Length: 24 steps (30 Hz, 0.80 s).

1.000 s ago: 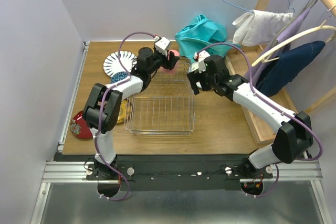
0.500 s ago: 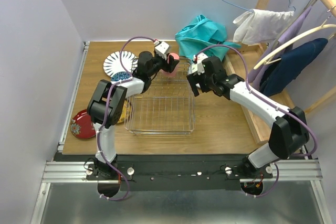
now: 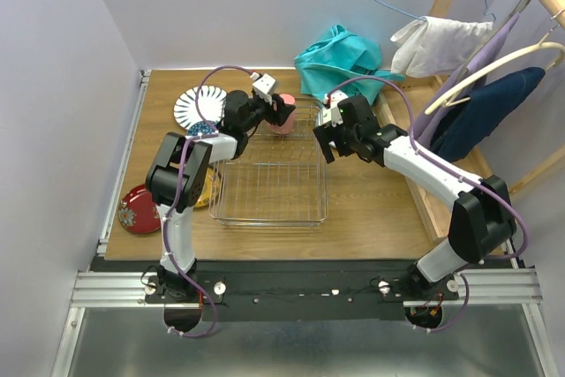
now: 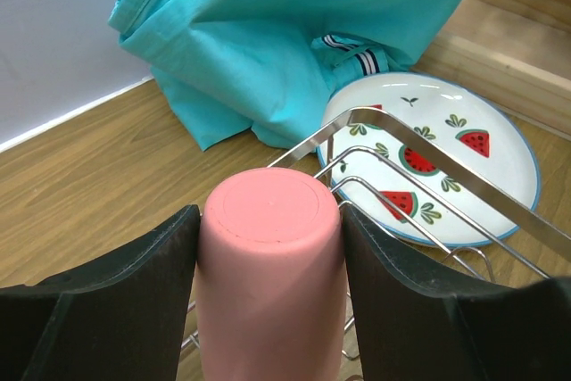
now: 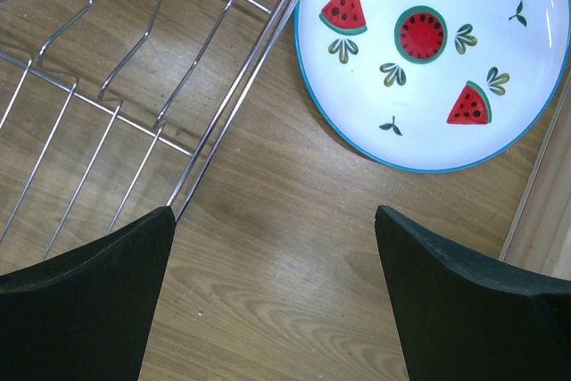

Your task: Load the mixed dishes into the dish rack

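My left gripper is shut on the pink cup, held bottom-outward over the far edge of the dish rack, a silver wire basket. In the left wrist view the cup fills the gap between both black fingers, with the rack's corner wire and the white plate with red fruit marks beyond. My right gripper is open and empty beside the rack's right side; its view shows bare table between the fingers, the rack wires at left and the fruit plate ahead.
A blue-striped plate and a patterned bowl lie left of the rack at the back; a red saucer lies at the left edge. A teal cloth lies behind the rack. A wooden clothes frame with hangers stands at right.
My left wrist has moved down and the pink cup has come lower over the rack's far edge. My right gripper has moved slightly lower.
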Available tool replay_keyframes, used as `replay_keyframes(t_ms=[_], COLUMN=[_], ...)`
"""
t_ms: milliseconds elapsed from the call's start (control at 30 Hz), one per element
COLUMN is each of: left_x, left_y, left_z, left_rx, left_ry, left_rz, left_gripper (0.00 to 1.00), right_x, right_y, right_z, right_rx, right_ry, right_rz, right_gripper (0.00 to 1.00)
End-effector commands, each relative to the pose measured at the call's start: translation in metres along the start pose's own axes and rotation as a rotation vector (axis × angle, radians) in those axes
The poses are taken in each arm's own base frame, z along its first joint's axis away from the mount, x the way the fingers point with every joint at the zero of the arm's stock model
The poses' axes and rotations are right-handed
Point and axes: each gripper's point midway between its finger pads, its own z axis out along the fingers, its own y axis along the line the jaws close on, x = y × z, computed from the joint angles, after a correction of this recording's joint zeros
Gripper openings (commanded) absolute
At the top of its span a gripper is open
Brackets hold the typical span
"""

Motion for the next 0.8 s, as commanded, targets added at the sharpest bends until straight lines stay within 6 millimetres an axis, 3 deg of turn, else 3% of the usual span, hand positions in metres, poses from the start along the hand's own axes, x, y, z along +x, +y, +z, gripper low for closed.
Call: replay_keyframes(t_ms=[0, 67, 100, 400, 533, 667, 767], left_x=[-0.006, -0.004, -0.009, -0.013, -0.014, -0.024, -0.043], left_y=[-0.002, -0.003, -0.005, -0.002, 0.000, 0.007, 0.009], left_z=[-0.002, -0.006, -0.008, -0.027, -0.032, -0.035, -0.041], left_rx=[0.024, 0.025, 0.031, -0.046, -0.068, -0.123, -0.154], left_ry=[-0.030, -0.029, -0.038, 0.001, 0.027, 0.036, 0.021], left_rz=[0.050, 0.068, 0.086, 0.211, 0.206, 0.200, 0.207], left_gripper=[0.57, 0.60, 0.67, 0.79, 0.99, 0.99, 0.99], right_x=[-0.001, -0.002, -0.002, -0.004, -0.006, -0.008, -0.008], right_y=[-0.007, -0.007, -0.007, -0.008, -0.008, -0.007, -0.007], right_z=[0.005, 0.006, 0.006, 0.005, 0.005, 0.003, 0.001], right_rx=[0.026, 0.024, 0.023, 0.019, 0.017, 0.009, 0.006], right_ry=[0.014, 0.011, 0.011, 0.008, 0.005, 0.001, 0.002], right_rz=[-0.003, -0.002, -0.003, -0.013, -0.023, -0.022, -0.023], right_gripper=[1.00, 1.00, 1.00, 1.00, 1.00, 1.00, 1.00])
